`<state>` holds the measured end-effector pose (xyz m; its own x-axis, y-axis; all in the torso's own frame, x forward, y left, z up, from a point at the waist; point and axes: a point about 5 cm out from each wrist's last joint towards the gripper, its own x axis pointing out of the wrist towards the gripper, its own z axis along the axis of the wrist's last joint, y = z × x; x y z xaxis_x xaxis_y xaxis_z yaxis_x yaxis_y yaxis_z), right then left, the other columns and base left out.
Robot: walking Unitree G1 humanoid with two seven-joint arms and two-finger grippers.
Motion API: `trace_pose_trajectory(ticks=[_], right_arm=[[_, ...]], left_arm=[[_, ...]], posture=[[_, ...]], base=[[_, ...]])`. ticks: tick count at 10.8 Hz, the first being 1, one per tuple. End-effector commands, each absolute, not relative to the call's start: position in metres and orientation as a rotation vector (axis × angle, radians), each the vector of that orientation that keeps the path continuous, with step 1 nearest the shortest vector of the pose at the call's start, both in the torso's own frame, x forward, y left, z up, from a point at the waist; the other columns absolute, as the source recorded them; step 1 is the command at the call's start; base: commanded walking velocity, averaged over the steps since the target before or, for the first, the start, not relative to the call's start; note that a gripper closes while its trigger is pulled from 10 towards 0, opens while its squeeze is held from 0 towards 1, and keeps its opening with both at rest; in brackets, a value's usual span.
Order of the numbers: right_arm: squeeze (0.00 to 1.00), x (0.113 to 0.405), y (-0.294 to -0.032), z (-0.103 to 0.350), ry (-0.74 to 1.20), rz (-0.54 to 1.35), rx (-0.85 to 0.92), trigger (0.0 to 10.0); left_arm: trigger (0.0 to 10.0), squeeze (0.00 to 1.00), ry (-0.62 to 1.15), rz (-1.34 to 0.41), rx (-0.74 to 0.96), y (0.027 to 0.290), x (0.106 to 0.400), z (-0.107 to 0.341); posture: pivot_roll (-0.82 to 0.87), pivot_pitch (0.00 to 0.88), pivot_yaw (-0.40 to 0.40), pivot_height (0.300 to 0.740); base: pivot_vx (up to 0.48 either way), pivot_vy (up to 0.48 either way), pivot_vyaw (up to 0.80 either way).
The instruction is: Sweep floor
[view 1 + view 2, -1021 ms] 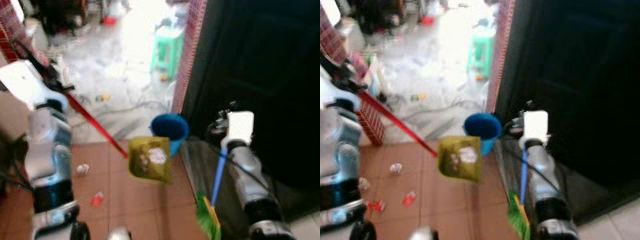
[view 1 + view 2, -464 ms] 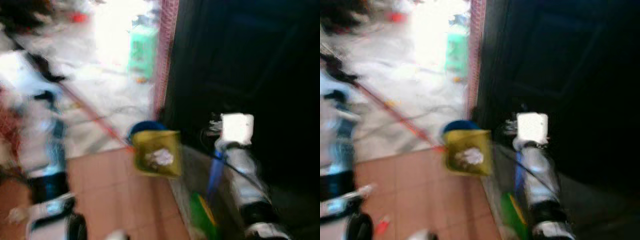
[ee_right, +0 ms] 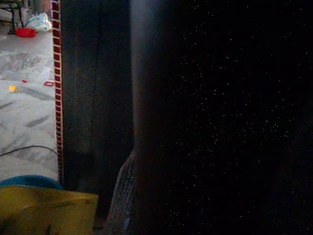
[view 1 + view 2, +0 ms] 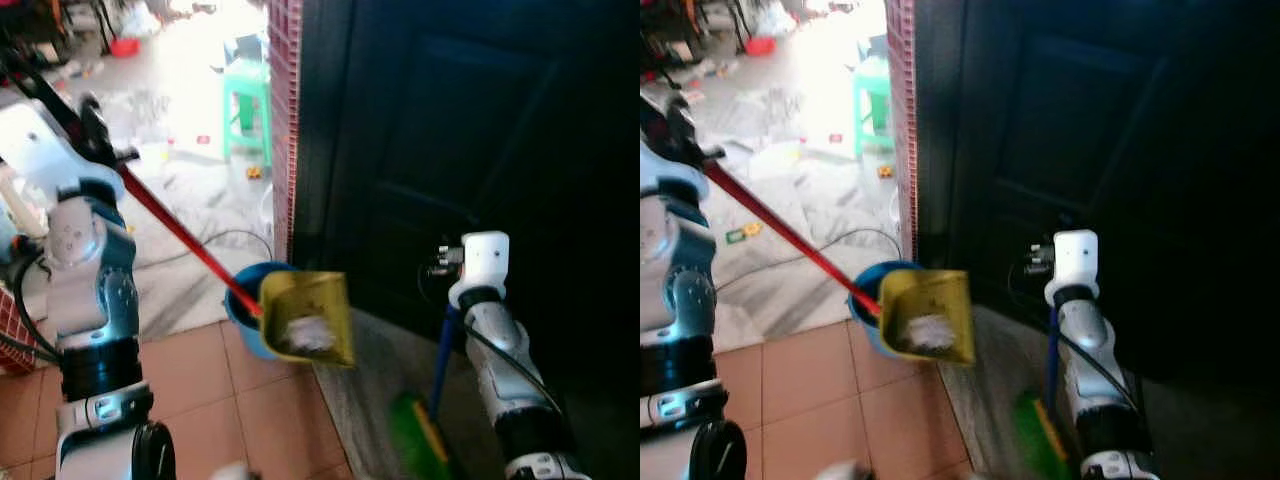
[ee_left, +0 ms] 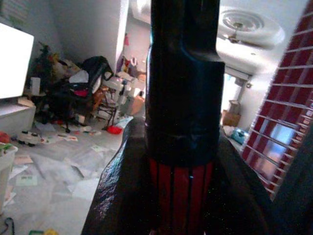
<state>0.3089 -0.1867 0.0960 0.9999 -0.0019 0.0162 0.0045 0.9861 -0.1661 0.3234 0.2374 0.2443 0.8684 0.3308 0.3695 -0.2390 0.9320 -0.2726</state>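
left end effector (image 4: 88, 125): raised high by the robot's left shoulder, pinching the top of the dustpan's red handle (image 4: 180, 232); in the left wrist view the black fingers (image 5: 183, 83) press tight on the ribbed red grip.
dustpan (image 4: 306, 315): yellow, held off the floor and tipped slightly, its handle side over the rim of the blue bucket (image 4: 246, 322), its mouth out to the right past it; a pale clump of litter (image 4: 304, 335) lies inside. judged reason for the pose: the long handle slants down from the raised arm so the pan can hang above the bucket for emptying.
right end effector (image 4: 447, 300): low beside the dark door (image 4: 450, 130), at the broom's blue handle (image 4: 441, 355); whether its fingers are closed round the handle cannot be told from these views. the green bristle head (image 4: 418, 438) rests at the grey sill, probably parked upright out of the way while the pan is handled.
floor (image 4: 200, 370): terracotta tiles near the robot, pale marble beyond, where scraps and a green stool (image 4: 246, 100) stand in bright light.
change since a second ago: the camera has swung right, so door and bucket sit nearer the middle; the pan, then already overlapping the bucket's rim, still does. blur has cleared.
stage, as judged: sweepings gathered, tipping not yet done.
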Motion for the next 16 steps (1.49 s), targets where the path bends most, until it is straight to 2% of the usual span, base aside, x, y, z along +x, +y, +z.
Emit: trace_pose_trajectory(ticks=[1,7,9,10,14,16], right_arm=[[0.00,0.313,-0.182,0.108,-0.065,0.016,-0.164,10.0],[0.00,0.310,-0.183,0.106,-0.053,0.018,-0.165,10.0],[0.00,0.309,-0.184,0.106,-0.051,0.018,-0.166,10.0],[0.00,0.309,-0.184,0.106,-0.051,0.018,-0.166,10.0],[0.00,0.309,-0.184,0.107,-0.050,0.024,-0.168,10.0],[0.00,0.308,-0.184,0.107,-0.050,0.025,-0.169,10.0]], left_arm=[[10.0,0.00,-0.511,0.332,-0.189,0.247,0.320,0.262],[10.0,0.00,-0.579,0.415,-0.101,0.270,0.321,0.279],[10.0,0.00,-0.611,0.439,-0.063,0.277,0.321,0.288],[10.0,0.00,-0.631,0.462,0.018,0.280,0.320,0.292],[10.0,0.00,-0.681,0.431,0.174,0.257,0.328,0.286],[10.0,0.00,-0.694,0.421,0.193,0.244,0.333,0.281]], posture=[[-0.06,0.018,-0.048,0.740],[-0.07,0.021,-0.049,0.740],[-0.07,0.023,-0.053,0.740],[-0.07,0.023,-0.053,0.740],[-0.08,0.018,-0.060,0.740],[-0.08,0.016,-0.060,0.740]], base=[[0.435,0.000,0.00],[0.342,0.000,0.00],[0.120,0.000,0.00],[0.000,0.000,0.00],[0.000,0.000,0.00],[0.000,0.000,0.00]])
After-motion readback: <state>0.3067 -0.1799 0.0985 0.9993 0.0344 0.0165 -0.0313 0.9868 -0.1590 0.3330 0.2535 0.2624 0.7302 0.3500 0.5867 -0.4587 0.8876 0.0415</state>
